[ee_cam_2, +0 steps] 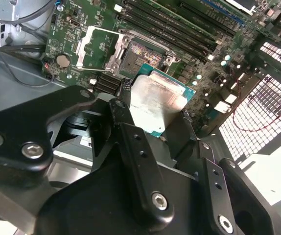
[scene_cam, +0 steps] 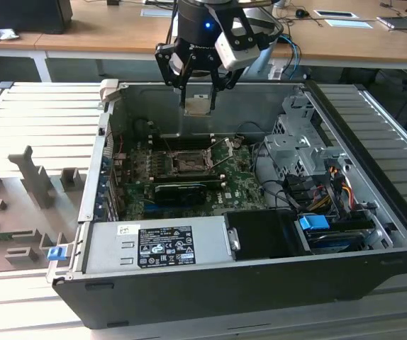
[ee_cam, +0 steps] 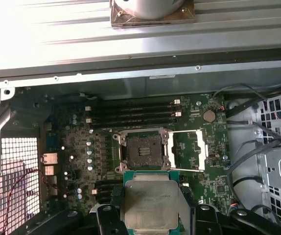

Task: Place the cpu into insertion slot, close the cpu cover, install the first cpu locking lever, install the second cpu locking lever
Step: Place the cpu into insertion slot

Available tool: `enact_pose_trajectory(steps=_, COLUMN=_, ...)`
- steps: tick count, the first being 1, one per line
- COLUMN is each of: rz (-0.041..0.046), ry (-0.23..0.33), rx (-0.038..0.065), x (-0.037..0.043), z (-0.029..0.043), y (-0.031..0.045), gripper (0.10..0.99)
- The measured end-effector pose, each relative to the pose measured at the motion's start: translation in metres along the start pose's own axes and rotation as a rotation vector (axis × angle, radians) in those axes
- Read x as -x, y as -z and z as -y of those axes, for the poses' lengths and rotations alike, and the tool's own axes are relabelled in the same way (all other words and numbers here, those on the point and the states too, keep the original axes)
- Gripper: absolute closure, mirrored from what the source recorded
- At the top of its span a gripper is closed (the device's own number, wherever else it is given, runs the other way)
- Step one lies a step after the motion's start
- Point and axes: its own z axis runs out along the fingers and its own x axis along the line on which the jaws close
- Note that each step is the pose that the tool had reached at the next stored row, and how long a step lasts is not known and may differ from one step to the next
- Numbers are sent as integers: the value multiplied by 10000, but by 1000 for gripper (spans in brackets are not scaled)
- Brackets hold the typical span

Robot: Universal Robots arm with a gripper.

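My gripper hangs over the back of the open computer case, shut on the cpu, a flat silvery square with a pale edge. In both wrist views the cpu sits between the black fingers, well above the board. The insertion slot lies bare on the green motherboard, below and slightly ahead of the chip. The cpu cover is swung open beside the slot. Thin metal levers stand raised near it.
A long black card lies just in front of the slot, and memory slots lie behind it. A grey power supply fills the case's front. The drive cage and cables crowd the exterior view's right. Grey fixtures stand outside on the left.
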Motion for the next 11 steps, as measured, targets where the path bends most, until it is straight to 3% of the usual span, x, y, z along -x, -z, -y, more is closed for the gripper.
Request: enact_pose_trajectory(steps=11, rz=47, ry=-528, rx=11, x=0, z=0, y=-2, gripper=557)
